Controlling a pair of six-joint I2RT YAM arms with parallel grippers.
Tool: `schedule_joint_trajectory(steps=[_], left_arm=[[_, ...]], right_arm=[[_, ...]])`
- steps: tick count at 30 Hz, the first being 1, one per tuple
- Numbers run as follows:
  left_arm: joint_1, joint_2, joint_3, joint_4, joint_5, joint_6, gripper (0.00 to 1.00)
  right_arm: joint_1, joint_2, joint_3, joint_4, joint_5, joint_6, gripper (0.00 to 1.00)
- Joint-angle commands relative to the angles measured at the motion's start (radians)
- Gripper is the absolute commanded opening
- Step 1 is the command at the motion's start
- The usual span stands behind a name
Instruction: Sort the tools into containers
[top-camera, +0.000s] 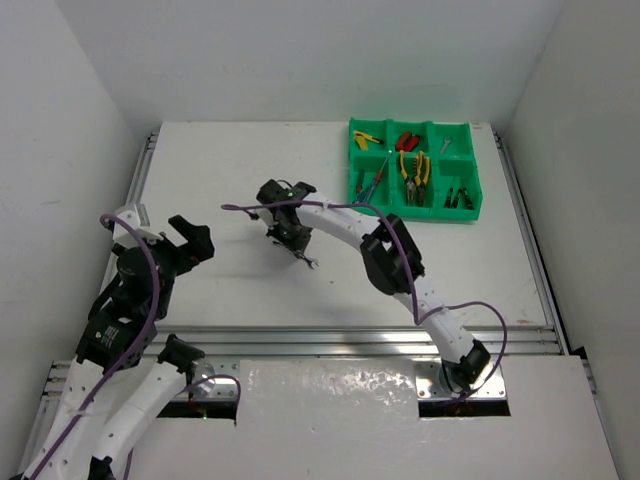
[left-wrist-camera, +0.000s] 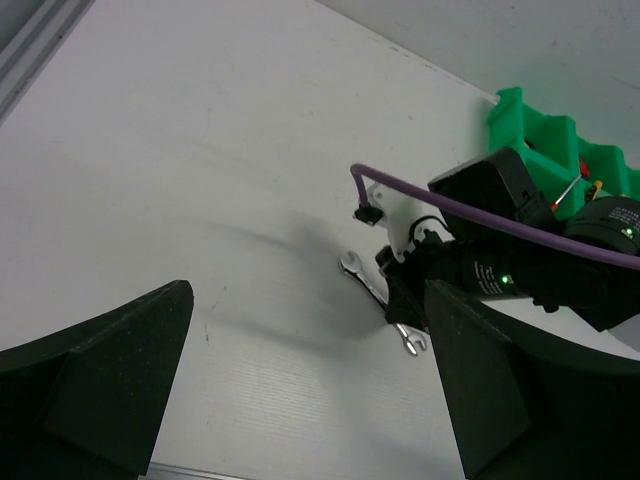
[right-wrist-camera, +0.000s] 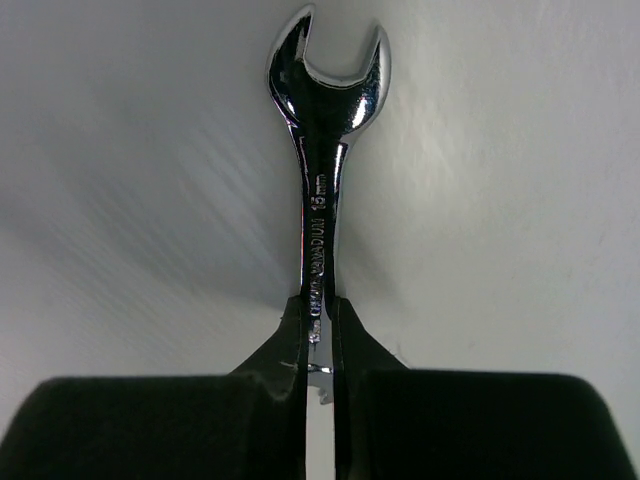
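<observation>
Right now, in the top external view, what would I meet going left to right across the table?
Open black left gripper → black right gripper shut on a small silver open-ended wrench → bright green plastic six-compartment tray, with yellow-handled pliers inside.

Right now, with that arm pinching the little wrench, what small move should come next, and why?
Probably a straight lift. The right gripper is shut on the silver wrench, which seems to lie on the table, and the green tray sits off to the far right, so the wrench should clear the surface before travelling.
</observation>
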Motion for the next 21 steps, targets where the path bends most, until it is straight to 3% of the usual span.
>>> schedule_joint_trajectory(steps=[1, 2, 5, 13, 17, 21], left_arm=[[0.009, -0.021, 0.0, 0.045, 0.007, 0.015, 0.98], [0.009, -0.027, 0.001, 0.043, 0.007, 0.015, 0.98], [0.009, -0.029, -0.002, 0.048, 0.009, 0.017, 0.98], [0.007, -0.033, 0.0, 0.045, 0.007, 0.017, 0.98], [0.007, -0.043, 0.0, 0.048, 0.009, 0.017, 0.98], [0.007, -0.036, -0.002, 0.048, 0.015, 0.02, 0.99]], right_arm=[[-0.005, -0.017, -0.253, -0.258, 0.083, 0.02, 0.02], [-0.007, -0.065, -0.386, -0.22, 0.06, 0.05, 0.09], [-0.007, -0.168, -0.467, -0.154, -0.004, 0.069, 0.25], [-0.024, -0.051, -0.326, -0.146, -0.018, 0.08, 0.31], [-0.03, -0.12, -0.474, -0.041, -0.023, 0.109, 0.37], [-0.032, -0.238, -0.66, 0.093, 0.005, 0.137, 0.33]])
